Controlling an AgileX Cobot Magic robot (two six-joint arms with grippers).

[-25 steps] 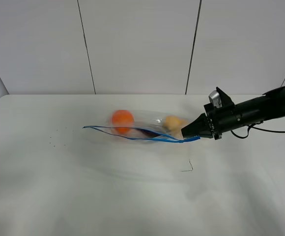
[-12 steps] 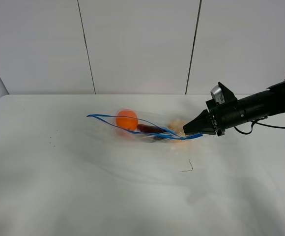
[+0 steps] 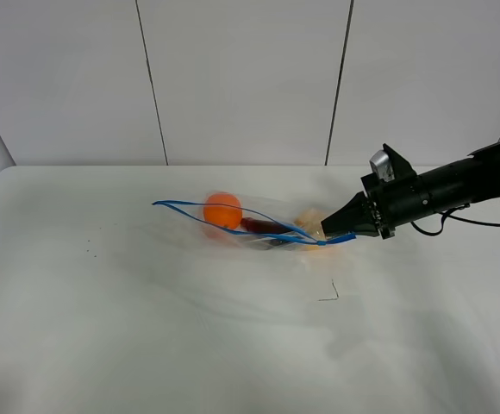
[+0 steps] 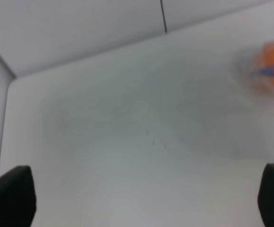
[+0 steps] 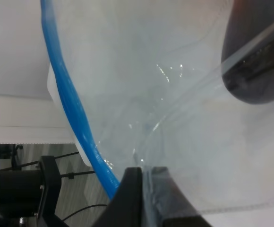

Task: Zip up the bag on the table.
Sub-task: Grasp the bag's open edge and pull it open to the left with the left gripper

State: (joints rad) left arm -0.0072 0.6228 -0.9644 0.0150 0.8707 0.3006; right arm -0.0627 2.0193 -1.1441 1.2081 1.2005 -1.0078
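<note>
The clear bag (image 3: 254, 226) lies mid-table with its blue zipper strip (image 3: 233, 226) open and arched upward. An orange ball (image 3: 222, 210), a purple piece (image 3: 261, 227) and a yellow piece (image 3: 307, 221) show through it. My right gripper (image 3: 328, 231) is shut on the bag's right end and holds it slightly off the white table (image 3: 146, 328). In the right wrist view the fingers (image 5: 132, 198) pinch clear plastic (image 5: 175, 109) beside the blue strip (image 5: 75, 118). My left gripper (image 4: 141, 194) is open and far from the bag; the orange ball (image 4: 271, 70) is a blur in its view.
A small dark wire-like mark (image 3: 329, 293) lies on the table in front of the bag's right end. Faint specks (image 3: 90, 250) dot the left side. White wall panels stand behind the table's far edge (image 3: 233, 166).
Since a second ago my right gripper has stayed nearly still, holding the bag's end; the zipper strip arched open and the contents shifted right. The last half second shows no movement of the bag or my right gripper, but my left gripper is moving.
</note>
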